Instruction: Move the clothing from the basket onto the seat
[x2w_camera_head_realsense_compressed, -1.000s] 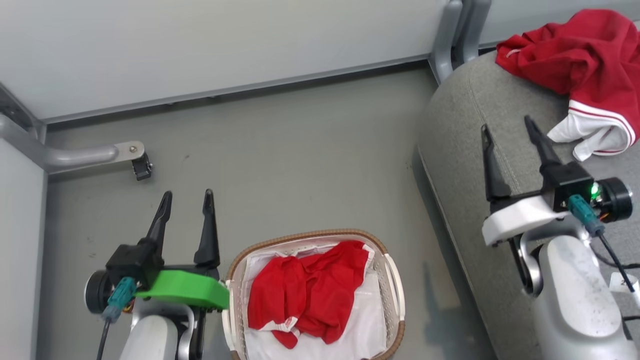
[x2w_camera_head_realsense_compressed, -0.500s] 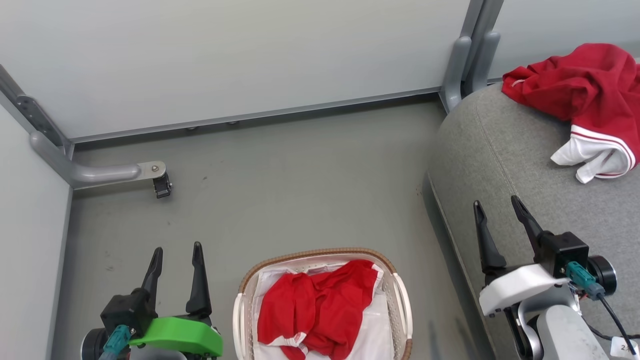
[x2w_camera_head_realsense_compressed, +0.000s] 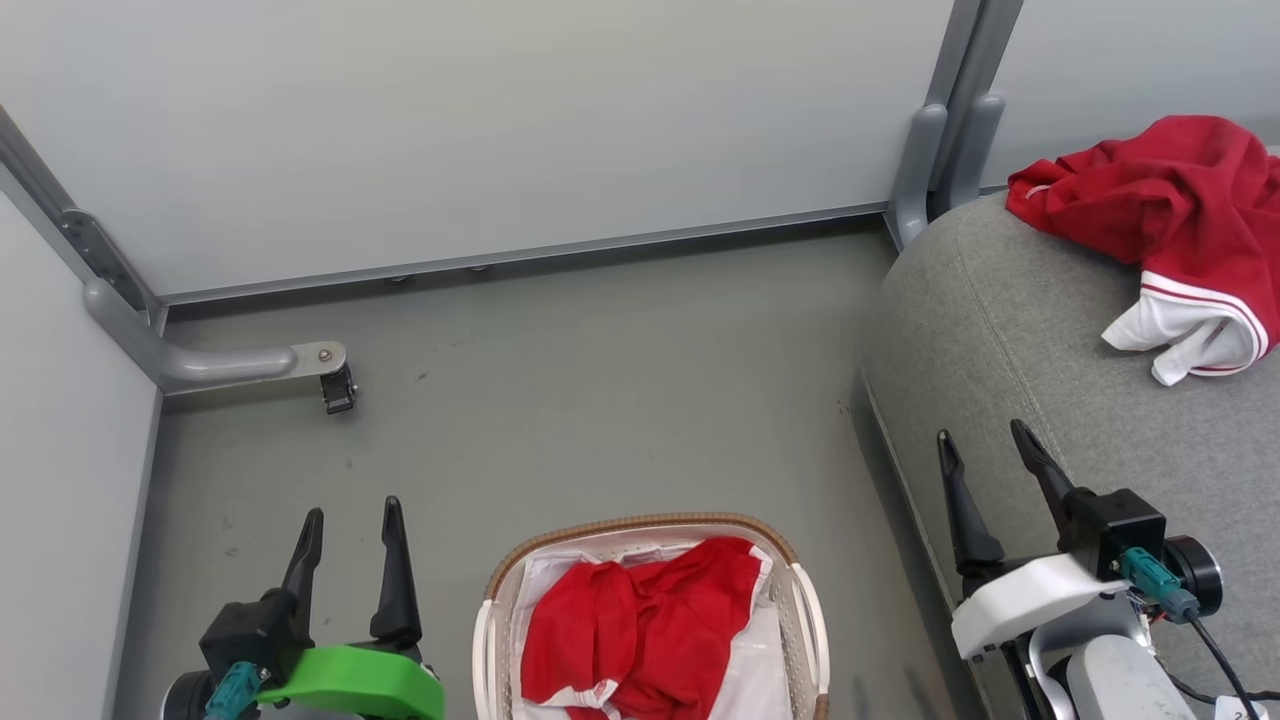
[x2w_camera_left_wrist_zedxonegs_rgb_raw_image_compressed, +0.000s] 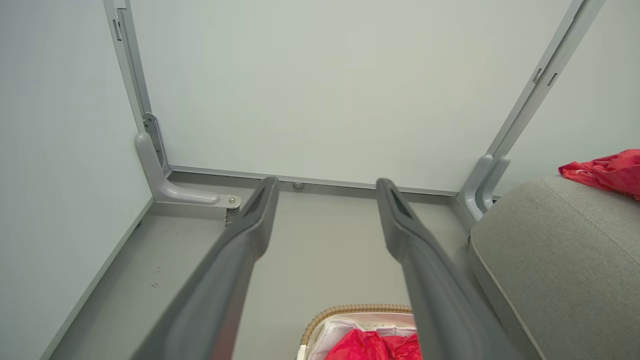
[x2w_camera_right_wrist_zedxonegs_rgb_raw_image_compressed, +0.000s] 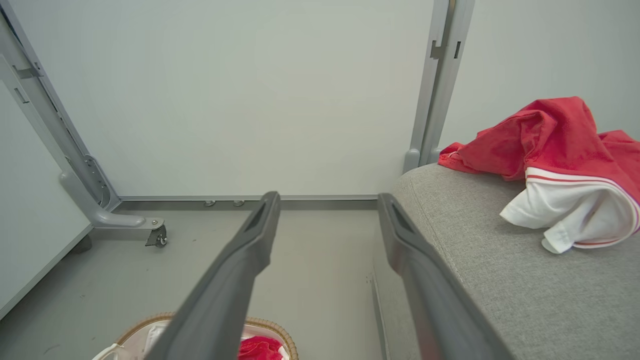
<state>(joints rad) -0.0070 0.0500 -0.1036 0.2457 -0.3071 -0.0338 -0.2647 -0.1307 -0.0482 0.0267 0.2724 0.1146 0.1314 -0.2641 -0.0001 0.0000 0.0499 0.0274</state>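
Both arms are drawing back toward my body compared with a second ago. The whole head view is also sliding, so my head is tilting at the same time; the basket and seat themselves are not shifting.

My left gripper (x2w_camera_head_realsense_compressed: 353, 508) is standing wide open with nothing between its fingers, which are pointing away from me over bare floor (x2w_camera_head_realsense_compressed: 600, 380). My right gripper (x2w_camera_head_realsense_compressed: 980, 432) is spread just as wide and is equally empty, its fingers hanging along the near edge of the seat (x2w_camera_head_realsense_compressed: 1000, 330).

Working outward from the left gripper, the basket (x2w_camera_head_realsense_compressed: 640, 522) is sitting just beside it on its right, rim close to the green wrist mount. The red clothing (x2w_camera_head_realsense_compressed: 640, 630) still to be moved is lying crumpled inside, behind the fingertips rather than ahead of them. From the right gripper the same bundle is lying to the left and further off, with a strip of floor between. I am judging the left arm the nearer one for the coming pick.

The bundle is stretching diagonally, from its near left to its far right, though its near end is running off the bottom of the view. So I am expecting to swing inward and down, not forward.

Beyond the right gripper, well ahead and to its right, a red-and-white garment (x2w_camera_head_realsense_compressed: 1150, 190) is already resting on the seat.
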